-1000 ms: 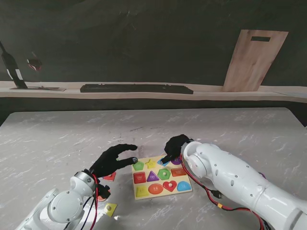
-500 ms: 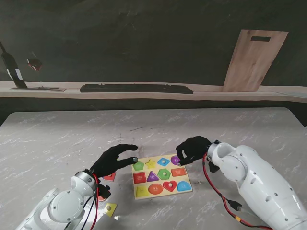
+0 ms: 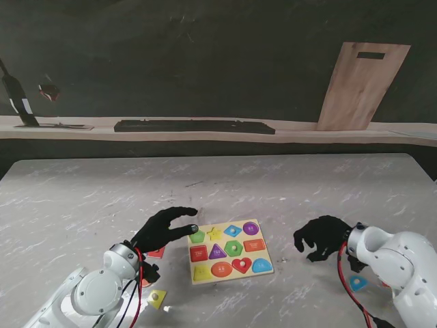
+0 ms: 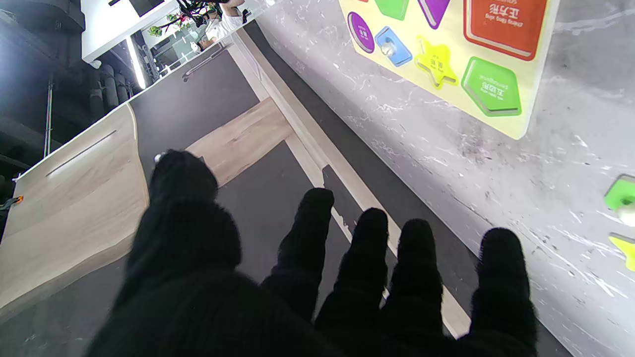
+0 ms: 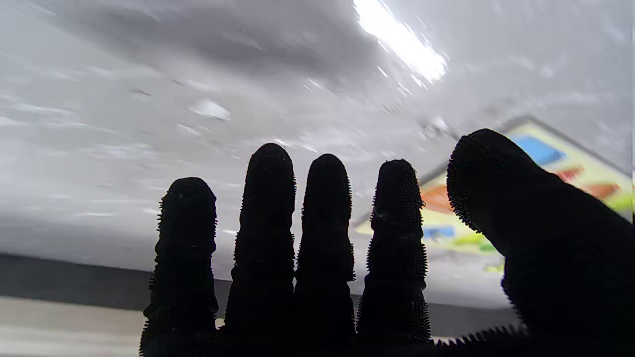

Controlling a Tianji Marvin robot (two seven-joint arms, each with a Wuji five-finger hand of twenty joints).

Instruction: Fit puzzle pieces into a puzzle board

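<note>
The yellow puzzle board (image 3: 260, 256) lies in front of me with coloured shapes seated in its slots, among them a green pentagon (image 3: 197, 236), a blue diamond (image 3: 233, 230) and a purple circle (image 3: 251, 228). My left hand (image 3: 162, 229) hovers open just left of the board, fingers spread, holding nothing. My right hand (image 3: 322, 237) is open to the right of the board, apart from it. The left wrist view shows the board's edge (image 4: 513, 130) and my spread fingers (image 4: 364, 248). In the right wrist view the board (image 5: 585, 163) is blurred.
Loose pieces lie on the marble table: a red one (image 3: 157, 252) and a yellow one (image 3: 157, 298) near my left arm, a blue one (image 3: 358, 282) by my right wrist. A wooden board (image 3: 360, 85) leans on the far wall behind a shelf.
My right hand has pulled away from the board's far right corner and swung to the right, empty. The blue diamond now shows seated in the board. The left hand has stayed put.
</note>
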